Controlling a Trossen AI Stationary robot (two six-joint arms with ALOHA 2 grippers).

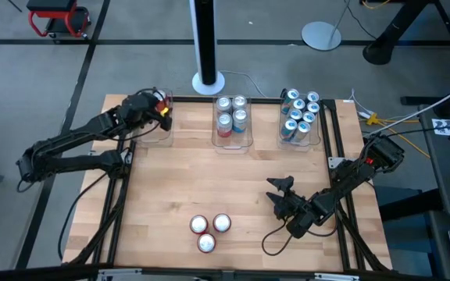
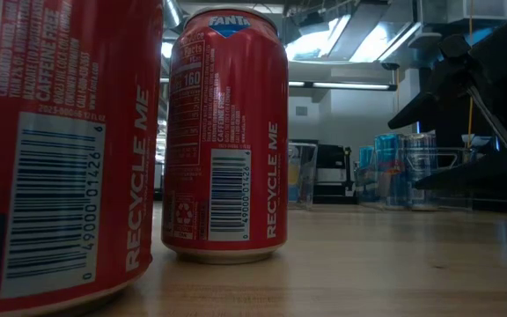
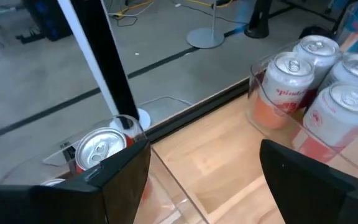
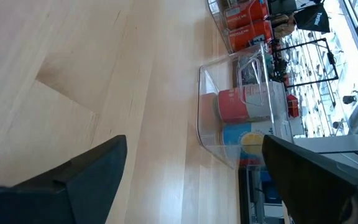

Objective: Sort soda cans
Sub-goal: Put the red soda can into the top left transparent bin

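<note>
**Sorting in progress: three red cans wait at the near edge, left arm at the far-left bin**

Near edge of the table [image 1: 162, 195]: three red cans [image 1: 209, 232] stand upright in a tight cluster, unsorted, apart from both arms. The low view sees two of them close up, with printed labels and barcodes that the overhead view cannot give; the third is not visible there.

Right of that cluster, toward the right edge, the right gripper [image 1: 277, 192] hangs low over bare wood, fingers apart and holding nothing. Its wrist view confirms the spread fingers [image 4: 79, 177] and looks across the board at a clear bin holding cans. Judged to be waiting, placed within reach of the cluster.

Far edge, three clear bins in a row. The right bin [image 1: 300, 143] holds the teal-blue cans [image 1: 300, 115], packed close. The middle bin [image 1: 233, 146] holds four cans, red and blue mixed. Colours are not strictly grouped one per bin.

Far-left corner: the left gripper [image 1: 162, 110] sits over the left bin [image 1: 151, 140]. From overhead its load is hidden. The left wrist view shows fingers [image 3: 114, 177] spread, with one red can [image 3: 101, 151] standing in the bin just beside one finger, probably released, though contact cannot be ruled out.
</note>
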